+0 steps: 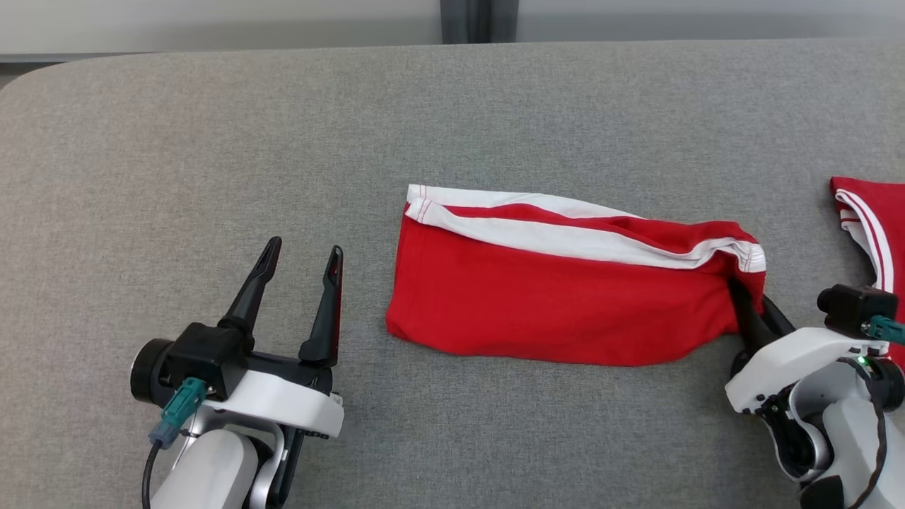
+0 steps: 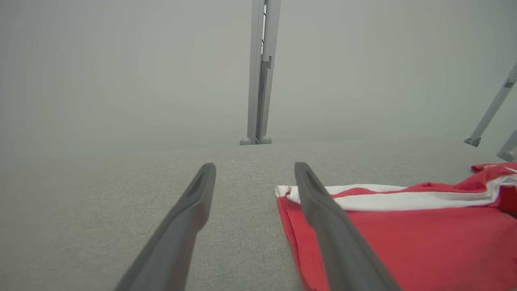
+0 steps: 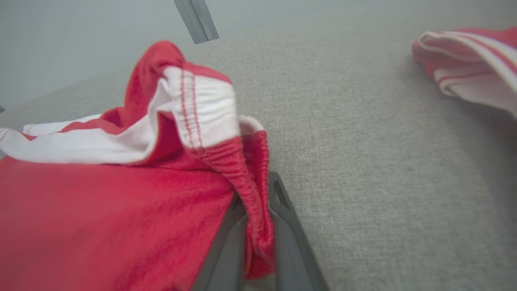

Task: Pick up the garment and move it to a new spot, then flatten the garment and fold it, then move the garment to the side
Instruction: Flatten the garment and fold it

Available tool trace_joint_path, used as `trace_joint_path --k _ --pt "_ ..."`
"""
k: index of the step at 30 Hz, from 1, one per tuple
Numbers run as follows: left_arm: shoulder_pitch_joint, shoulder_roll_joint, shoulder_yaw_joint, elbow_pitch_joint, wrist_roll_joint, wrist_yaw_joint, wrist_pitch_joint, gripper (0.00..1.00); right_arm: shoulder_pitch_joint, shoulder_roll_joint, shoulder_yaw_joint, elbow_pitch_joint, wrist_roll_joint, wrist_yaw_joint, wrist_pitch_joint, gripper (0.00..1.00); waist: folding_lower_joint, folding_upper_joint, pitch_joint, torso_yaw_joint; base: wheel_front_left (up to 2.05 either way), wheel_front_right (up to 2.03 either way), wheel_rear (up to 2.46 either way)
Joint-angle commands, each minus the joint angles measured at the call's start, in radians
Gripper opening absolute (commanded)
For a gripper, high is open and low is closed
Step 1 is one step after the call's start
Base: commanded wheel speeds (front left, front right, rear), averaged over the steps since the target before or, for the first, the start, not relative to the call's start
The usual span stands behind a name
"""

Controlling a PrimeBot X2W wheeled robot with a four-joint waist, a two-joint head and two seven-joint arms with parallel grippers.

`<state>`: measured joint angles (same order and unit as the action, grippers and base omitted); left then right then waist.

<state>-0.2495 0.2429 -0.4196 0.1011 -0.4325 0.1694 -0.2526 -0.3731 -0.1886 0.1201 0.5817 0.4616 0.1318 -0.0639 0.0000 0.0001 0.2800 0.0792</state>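
Observation:
A folded red garment with white bands lies flat in the middle of the grey table. My right gripper is at its right end, shut on the red elastic edge, which runs down between the two fingers in the right wrist view. The cloth covers the fingertips there. My left gripper stands open to the left of the garment, a short gap from its left edge, with nothing between its fingers. In the left wrist view the garment lies behind my right-hand finger.
A second red and white garment lies at the table's right edge, also seen as a garment in the right wrist view. A grey post stands behind the table's far edge. Bare grey table spreads to the left and back.

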Motion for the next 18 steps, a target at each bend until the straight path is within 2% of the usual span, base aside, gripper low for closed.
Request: trace_joint_path --k 1,3,4,6,11,14,18 --pt "-0.006 0.008 0.002 -0.002 0.002 0.003 -0.001 1.0 0.009 0.006 0.0 -0.017 0.013 -0.002 0.006 0.0 0.0 -0.0001 -0.003 -0.005 0.0 0.0 0.0" --pt "-0.005 0.01 0.0 -0.002 -0.001 0.003 0.003 1.0 0.005 0.031 0.009 -0.057 0.064 -0.001 0.032 0.0 0.0 -0.0001 -0.008 -0.011 0.0 0.0 0.0" --pt "-0.005 0.012 -0.002 -0.001 -0.003 0.002 0.005 1.0 0.003 0.053 0.027 -0.116 0.129 -0.001 0.061 0.0 0.0 -0.0001 -0.017 -0.014 0.0 0.0 0.0" --pt "-0.002 0.011 -0.008 0.003 -0.009 -0.001 0.016 1.0 0.007 0.064 0.056 -0.187 0.184 -0.001 0.09 0.0 0.0 -0.0001 -0.026 -0.013 0.0 0.0 0.0" --pt "-0.003 0.008 -0.019 -0.003 -0.013 -0.007 0.027 1.0 -0.017 0.094 0.115 -0.327 0.239 -0.001 0.117 0.0 0.0 -0.0001 -0.033 0.0 0.0 0.0 0.0" --pt "-0.009 0.0 -0.03 0.0 -0.015 -0.01 0.03 1.0 -0.053 0.114 0.153 -0.326 0.225 -0.001 0.121 0.0 0.0 -0.0001 -0.031 0.021 0.0 0.0 0.0" --pt "-0.021 -0.019 -0.048 0.012 -0.019 -0.019 0.029 1.0 -0.112 0.13 0.215 -0.253 0.188 -0.001 0.112 0.0 0.0 -0.0001 -0.027 0.069 0.0 0.0 0.0"
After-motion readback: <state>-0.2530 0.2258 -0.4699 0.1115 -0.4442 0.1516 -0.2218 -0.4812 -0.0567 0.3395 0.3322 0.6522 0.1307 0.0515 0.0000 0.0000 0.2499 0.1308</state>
